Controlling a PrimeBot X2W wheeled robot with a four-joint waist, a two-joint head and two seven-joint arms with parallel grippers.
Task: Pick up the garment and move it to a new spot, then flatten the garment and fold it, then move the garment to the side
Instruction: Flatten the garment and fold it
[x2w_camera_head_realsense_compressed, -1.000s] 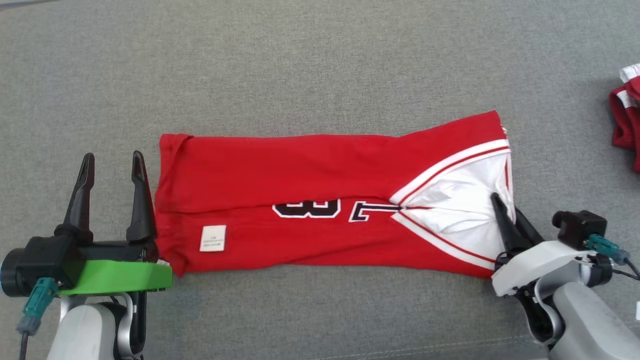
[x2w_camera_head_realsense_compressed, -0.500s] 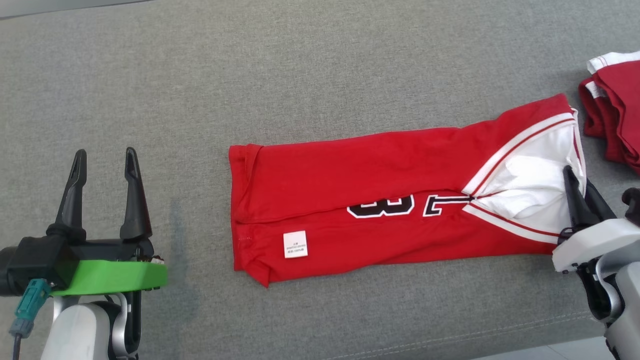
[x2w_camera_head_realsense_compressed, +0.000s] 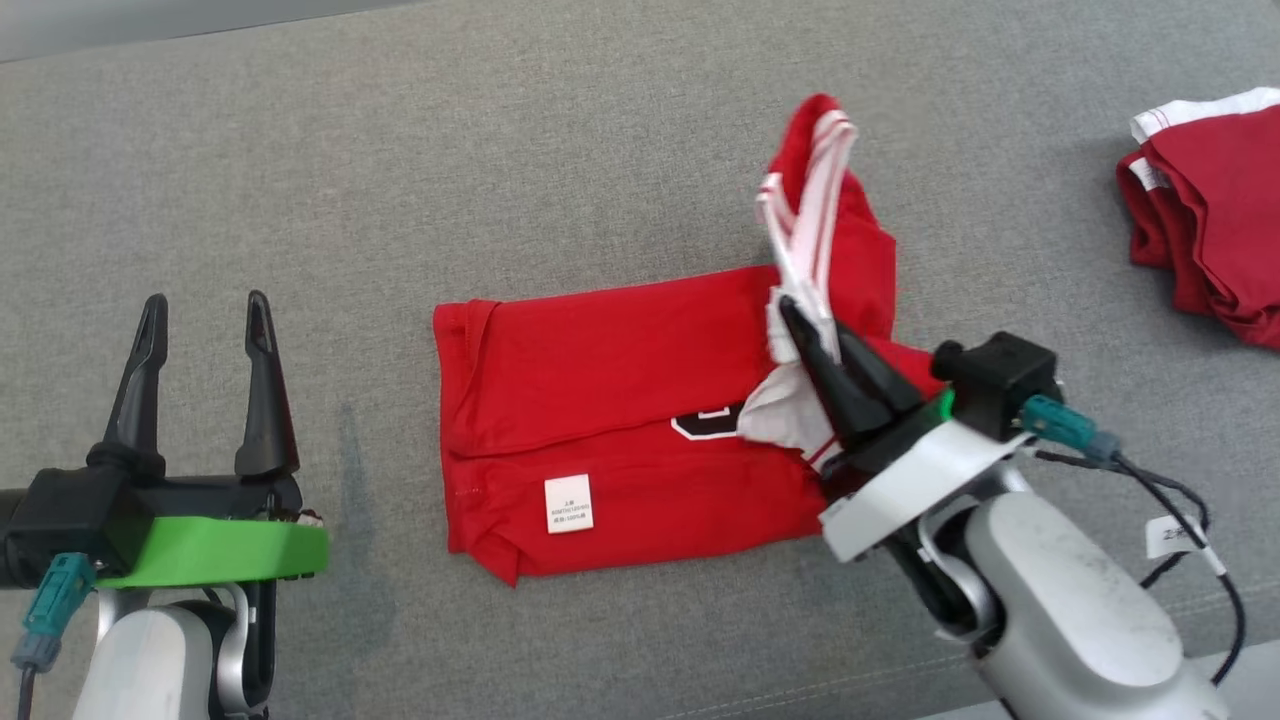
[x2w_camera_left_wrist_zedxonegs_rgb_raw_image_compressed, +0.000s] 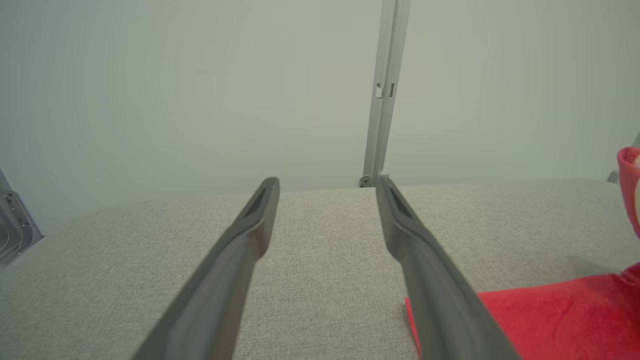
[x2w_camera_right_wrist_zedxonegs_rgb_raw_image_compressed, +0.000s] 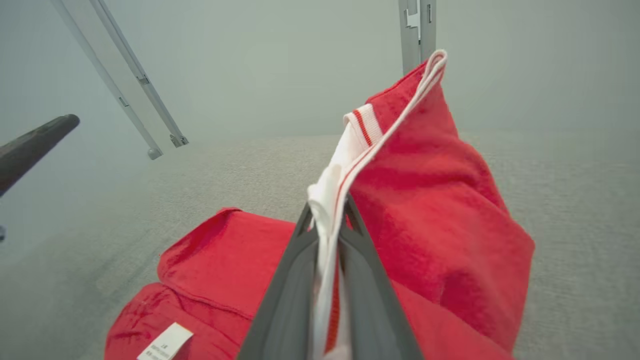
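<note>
1. Bright, even, diffuse everywhere; no glare or hard highlights.
2. In the head view, sharp and saturated, with only faint soft shadows on the grey upholstery (x2w_camera_head_realsense_compressed: 600, 150) beside the garment (x2w_camera_head_realsense_compressed: 600, 400) and the pile of red clothes (x2w_camera_head_realsense_compressed: 1210, 230).
3. In both wrist views, hazy and washed out (milky pale backdrop), soft on the fingers (x2w_camera_left_wrist_zedxonegs_rgb_raw_image_compressed: 235, 270) nearest the lens, bowed toward the edges.

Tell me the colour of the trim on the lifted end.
Jersey trim: white with a thin red stripe; clearest in the right wrist view.
</note>
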